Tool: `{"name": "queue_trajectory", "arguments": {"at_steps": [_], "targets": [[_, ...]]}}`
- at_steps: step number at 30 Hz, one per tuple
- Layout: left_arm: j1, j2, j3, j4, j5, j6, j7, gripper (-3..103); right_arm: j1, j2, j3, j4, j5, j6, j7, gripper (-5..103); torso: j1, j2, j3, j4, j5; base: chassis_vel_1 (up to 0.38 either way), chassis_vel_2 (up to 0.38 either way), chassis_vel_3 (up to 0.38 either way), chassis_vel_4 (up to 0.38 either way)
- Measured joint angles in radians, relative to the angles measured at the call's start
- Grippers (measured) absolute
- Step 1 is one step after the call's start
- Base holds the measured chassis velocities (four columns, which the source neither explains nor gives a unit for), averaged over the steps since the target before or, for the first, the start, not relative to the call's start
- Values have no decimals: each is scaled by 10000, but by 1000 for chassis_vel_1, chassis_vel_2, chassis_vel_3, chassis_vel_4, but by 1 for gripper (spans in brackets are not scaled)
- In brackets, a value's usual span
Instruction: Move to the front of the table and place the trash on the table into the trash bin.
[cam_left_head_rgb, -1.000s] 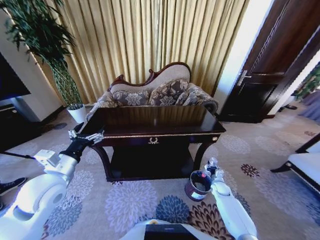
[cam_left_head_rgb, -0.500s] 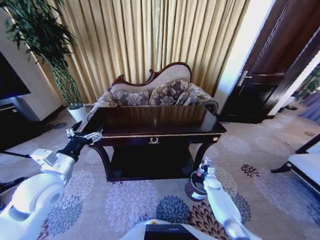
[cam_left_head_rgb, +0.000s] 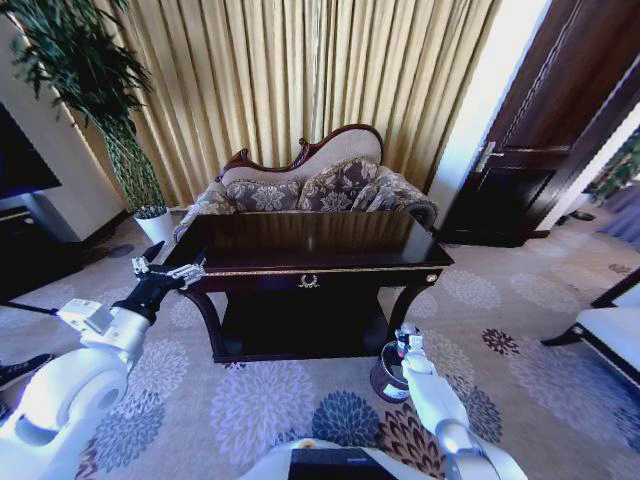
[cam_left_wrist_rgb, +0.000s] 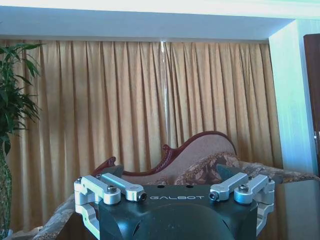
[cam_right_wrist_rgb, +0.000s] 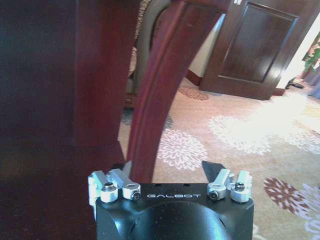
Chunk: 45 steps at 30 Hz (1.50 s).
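Observation:
The table stands straight ahead, and its dark glossy top mirrors the curtain. The trash is out of view. Low at the table's front right leg sits the trash bin, partly covered by my right arm. My right gripper hangs just above the bin; the right wrist view shows this gripper open with nothing in it, facing that leg. My left gripper is raised at the table's front left corner. In the left wrist view it is open and holds nothing, facing the sofa.
A patterned sofa stands behind the table against gold curtains. A plant in a white pot is at the back left and a dark door at the back right. A chair is at the right edge. Flowered carpet surrounds the table.
My right gripper has moved left and a little lower, from beside the bin to above it, and its arm now covers part of the bin. The left arm has hardly moved.

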Motion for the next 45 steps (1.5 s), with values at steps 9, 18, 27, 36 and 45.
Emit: {"name": "queue_trajectory", "arguments": {"at_steps": [9, 18, 27, 36, 45], "targets": [[-17, -38, 0, -76, 15, -6, -4, 100, -169, -123, -32, 402, 134, -36, 70, 100, 0, 0, 0, 1, 0, 0, 0, 0, 0], [13, -82, -6, 3, 46, -14, -13, 100, -365, -40, -78, 790, 291, -267, 44, 100, 0, 1, -1, 2, 0, 0, 0, 0, 0], [-46, -81, 39, 154, 46, -60, -7, 100, -1218, -270, -334, 2726, 1493, -1134, -198, 100, 0, 2, 0, 3, 1, 0, 0, 0, 0], [-68, -160, 47, 402, 66, -174, 57, 100, -3593, -1068, -554, 7739, 3973, -2642, -763, 100, 0, 2, -3, -2, 1, 0, 0, 0, 0], [-195, -235, 44, 552, 137, -201, 62, 100, -5407, -1788, -38, 12772, 4643, -3231, -682, 100, 0, 3, -2, 1, 0, 0, 0, 0, 0]]}}
